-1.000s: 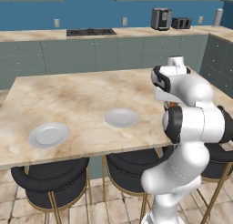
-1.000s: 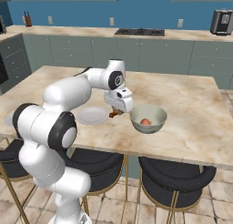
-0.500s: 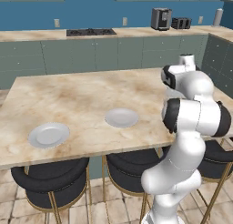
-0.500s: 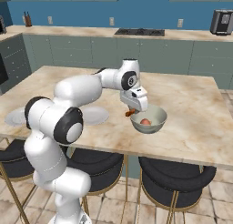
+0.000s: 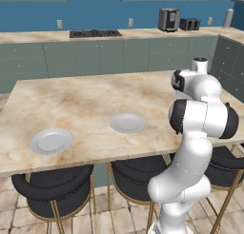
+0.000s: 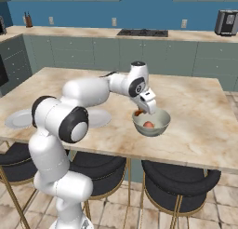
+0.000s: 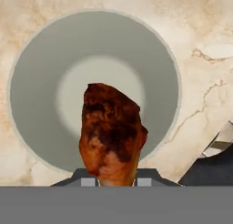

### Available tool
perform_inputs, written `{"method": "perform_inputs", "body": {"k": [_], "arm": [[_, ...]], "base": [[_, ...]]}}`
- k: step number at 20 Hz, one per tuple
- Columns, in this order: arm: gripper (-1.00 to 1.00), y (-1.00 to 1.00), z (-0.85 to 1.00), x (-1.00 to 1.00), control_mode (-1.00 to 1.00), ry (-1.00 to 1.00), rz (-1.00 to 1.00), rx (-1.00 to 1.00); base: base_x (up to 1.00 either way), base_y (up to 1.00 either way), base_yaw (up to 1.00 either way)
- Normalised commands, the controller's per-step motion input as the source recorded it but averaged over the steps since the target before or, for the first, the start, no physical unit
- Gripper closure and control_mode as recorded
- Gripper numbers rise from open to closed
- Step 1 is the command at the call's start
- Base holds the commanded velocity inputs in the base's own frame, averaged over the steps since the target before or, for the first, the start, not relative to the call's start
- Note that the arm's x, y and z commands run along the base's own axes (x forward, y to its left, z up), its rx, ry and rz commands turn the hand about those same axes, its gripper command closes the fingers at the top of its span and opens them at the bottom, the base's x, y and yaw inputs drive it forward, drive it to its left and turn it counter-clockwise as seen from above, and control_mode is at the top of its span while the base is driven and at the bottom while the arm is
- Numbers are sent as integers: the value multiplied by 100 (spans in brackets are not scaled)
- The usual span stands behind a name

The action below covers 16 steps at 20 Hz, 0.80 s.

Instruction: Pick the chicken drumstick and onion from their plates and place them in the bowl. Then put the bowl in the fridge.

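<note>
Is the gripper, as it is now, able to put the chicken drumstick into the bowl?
Probably yes. The gripper holds the chicken drumstick right above the bowl, whose mouth is open. Only the onion lies inside, and there is room beside it.

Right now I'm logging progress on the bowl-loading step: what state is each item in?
chicken drumstick: held in the gripper, above the bowl, not released.
onion: lying inside the bowl.
bowl: upright on the counter.
plates: both empty, flat on the counter.
gripper: shut on the chicken drumstick.
</note>
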Motion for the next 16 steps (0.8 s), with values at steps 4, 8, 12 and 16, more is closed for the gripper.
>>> {"method": "perform_inputs", "body": {"k": [4, 8, 12, 16], "arm": [[100, -15, -16, 29, -100, -13, -5, 0], [100, -17, -13, 31, -100, 9, -12, -6], [100, -11, -3, 28, -100, 7, -4, 0], [100, -3, -3, 17, -100, 5, 0, 2]], "base": [[0, 0, 0], [0, 0, 0], [0, 0, 0], [0, 0, 0]]}}
